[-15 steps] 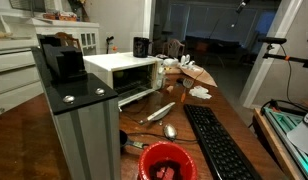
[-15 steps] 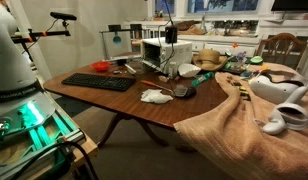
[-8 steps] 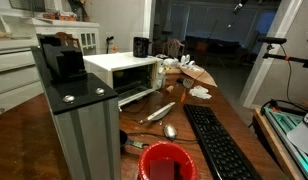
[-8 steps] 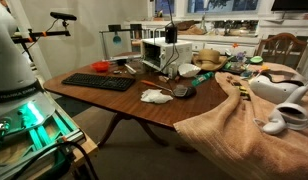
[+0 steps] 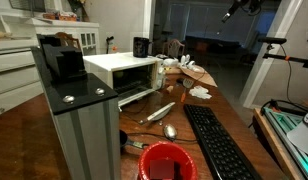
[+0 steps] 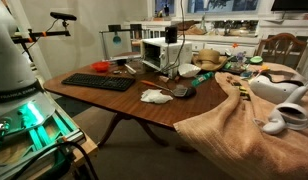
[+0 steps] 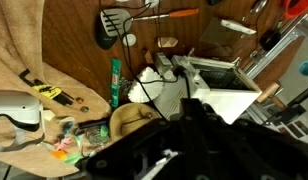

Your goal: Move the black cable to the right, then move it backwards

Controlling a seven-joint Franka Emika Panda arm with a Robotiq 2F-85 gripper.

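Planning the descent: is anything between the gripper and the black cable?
Nothing visible. The shut gripper hangs high above the table with open air below it. The black cable hangs in the air, held by the gripper, uncovered in the wrist view.

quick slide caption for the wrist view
Wrist camera high above a cluttered wooden table, with a white microwave, a straw hat and a tan blanket below
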